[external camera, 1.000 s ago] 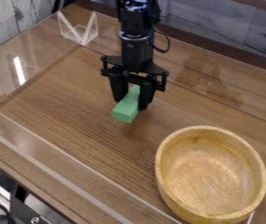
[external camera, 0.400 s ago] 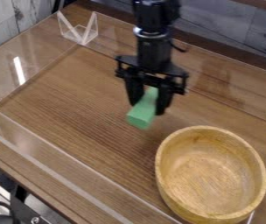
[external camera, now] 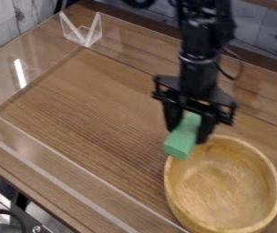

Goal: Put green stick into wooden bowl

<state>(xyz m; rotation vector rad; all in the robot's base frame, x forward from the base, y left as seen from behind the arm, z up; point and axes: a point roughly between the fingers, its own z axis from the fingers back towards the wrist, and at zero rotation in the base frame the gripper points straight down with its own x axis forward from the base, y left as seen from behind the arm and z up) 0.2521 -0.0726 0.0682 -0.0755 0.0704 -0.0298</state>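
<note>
My black gripper [external camera: 189,126] points straight down and is shut on the green stick [external camera: 182,138], a bright green bar that hangs tilted from between the fingers. The stick's lower end is above the far-left rim of the wooden bowl [external camera: 265,162], a large round tan bowl at the lower right of the table. Nothing lies inside the bowl. The stick's upper part shows between the fingers.
Low clear plastic walls [external camera: 56,182] enclose the wooden table top on the left and front sides. A clear folded stand [external camera: 80,30] sits at the back left corner. The arm's black column rises toward the top of the view.
The gripper has carried the green stick rightward and toward the camera, from the table's middle to the bowl's left rim. The bowl has shifted slightly rightward and toward the camera.
</note>
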